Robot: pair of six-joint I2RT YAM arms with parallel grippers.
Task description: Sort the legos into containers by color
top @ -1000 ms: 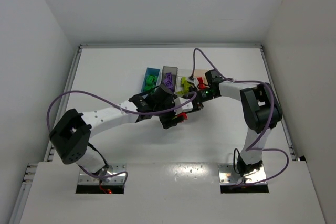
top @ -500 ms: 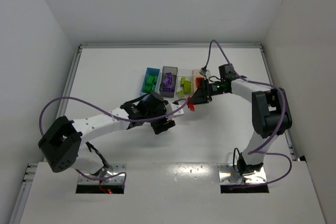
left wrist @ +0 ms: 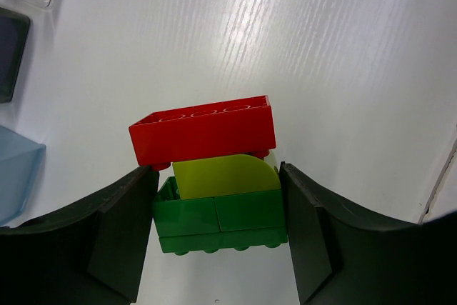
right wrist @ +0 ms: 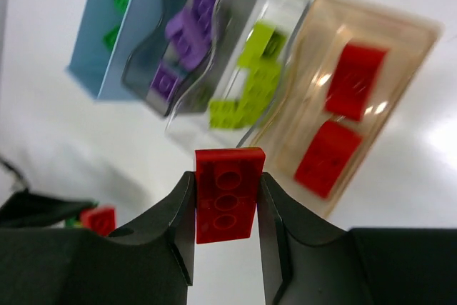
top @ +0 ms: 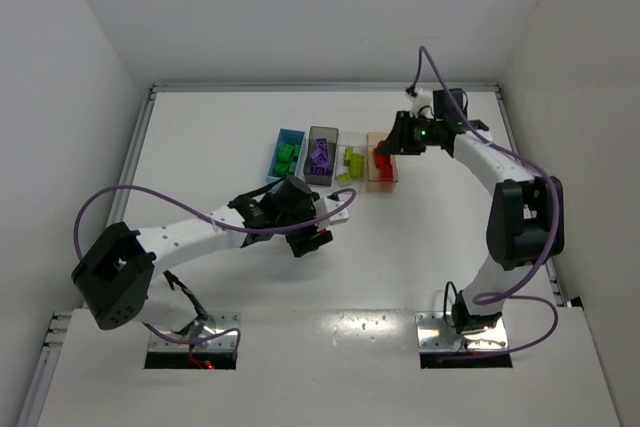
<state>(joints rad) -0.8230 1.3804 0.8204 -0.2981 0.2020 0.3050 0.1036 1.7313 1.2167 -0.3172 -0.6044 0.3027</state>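
My left gripper (top: 312,234) is shut on a stack of three legos in the middle of the table. In the left wrist view its fingers (left wrist: 121,226) press the green brick (left wrist: 221,223) at the bottom, with a yellow-green piece (left wrist: 225,175) and a red brick (left wrist: 203,130) on top. My right gripper (top: 388,150) is shut on a flat red brick (right wrist: 227,194) above the near end of the tan bin (top: 381,184). Two red bricks (right wrist: 335,126) lie in the tan bin (right wrist: 403,30).
Four bins stand in a row at the back: blue (top: 290,132) with green bricks, dark grey (top: 322,130) with purple bricks, clear (top: 341,184) with yellow-green bricks, then tan. White walls surround the table. Purple cables loop over both arms.
My right gripper has carried the red brick away from the left gripper, back and right to over the tan bin. The left gripper drew slightly left with its stack, then held still.
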